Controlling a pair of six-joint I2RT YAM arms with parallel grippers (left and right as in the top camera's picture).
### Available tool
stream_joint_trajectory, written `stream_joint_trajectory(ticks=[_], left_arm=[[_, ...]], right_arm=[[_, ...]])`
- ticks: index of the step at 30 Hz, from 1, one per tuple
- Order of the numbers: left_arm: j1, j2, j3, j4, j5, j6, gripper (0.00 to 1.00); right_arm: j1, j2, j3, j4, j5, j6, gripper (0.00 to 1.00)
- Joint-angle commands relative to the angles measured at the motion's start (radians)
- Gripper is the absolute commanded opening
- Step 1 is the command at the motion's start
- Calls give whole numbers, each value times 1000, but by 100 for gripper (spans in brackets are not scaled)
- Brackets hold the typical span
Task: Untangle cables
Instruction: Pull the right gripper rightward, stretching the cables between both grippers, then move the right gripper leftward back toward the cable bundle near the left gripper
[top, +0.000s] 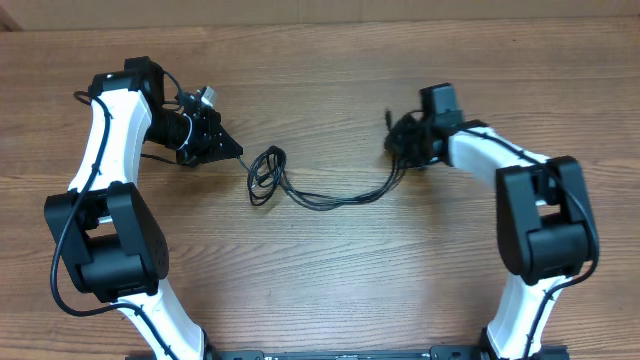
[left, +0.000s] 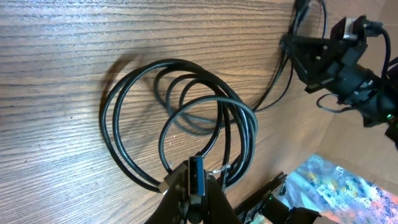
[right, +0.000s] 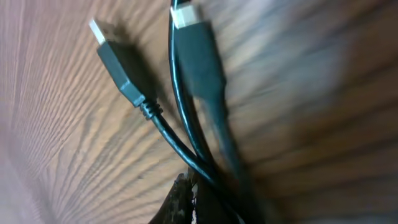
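Progress: early, by my reading; you have both ends of the tangle in hand, but nothing is separated yet.

Where it lies: the cables (top: 330, 197) stretch between the two arms as one bundle; just beside your left gripper (top: 228, 150) they wind into a coil (left: 180, 118) of several overlapping loops, held up off the wood; from there the strands run side by side, touching, across to your right gripper (top: 402, 150).

Left gripper: fingers together on a thin black cable at the near edge of the coil, as the left wrist view shows.

Right gripper: clamped on the strands a little behind their ends; the right wrist view shows a slim plug (right: 118, 59) and a thicker plug (right: 198, 50) reaching out past the fingers, close together but apart at the tips; whether they touch the table I cannot tell.

Axis: seen from overhead, the bundle's long axis runs left to right across the table, sagging toward the robot's base in the middle; the two free plugs at the right end point away from the base.

Left to do: the crossing loops of the coil have to be opened out and the paired strands parted; how many cables there are I cannot count from here.

Caution, as a judgement only: drawing the two ends apart along that axis could cinch the coil tighter instead of freeing it; watch the crossings.
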Motion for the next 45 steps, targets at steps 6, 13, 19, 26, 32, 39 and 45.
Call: stream_joint_trajectory(ticks=[6,13,19,26,32,39,45], left_arm=[[-7,-40,14,-3,-25,25,4],[-8,-40,14,-3,-25,25,4],[-21,-39,14,2,-27,26,4],[-52,-39,14,13,-29,63,4],[-61,-39,14,8,40,98,4],[-61,-39,14,-25,125,112,4],[-61,-39,14,-56,209,171,4]], right_arm=[[-151,14,-32,-138,-60,-132,4],[-244,8,-32,-250,-64,-170,4],[-297,6,-32,-334,-63,-243,4],[-321,-66,-31,-348,-381,-399,8],[-306,-190,-31,-352,-605,-516,18],[-233,-210,-33,-392,-723,-526,44],[-107,-210,-33,-370,-719,-483,62]])
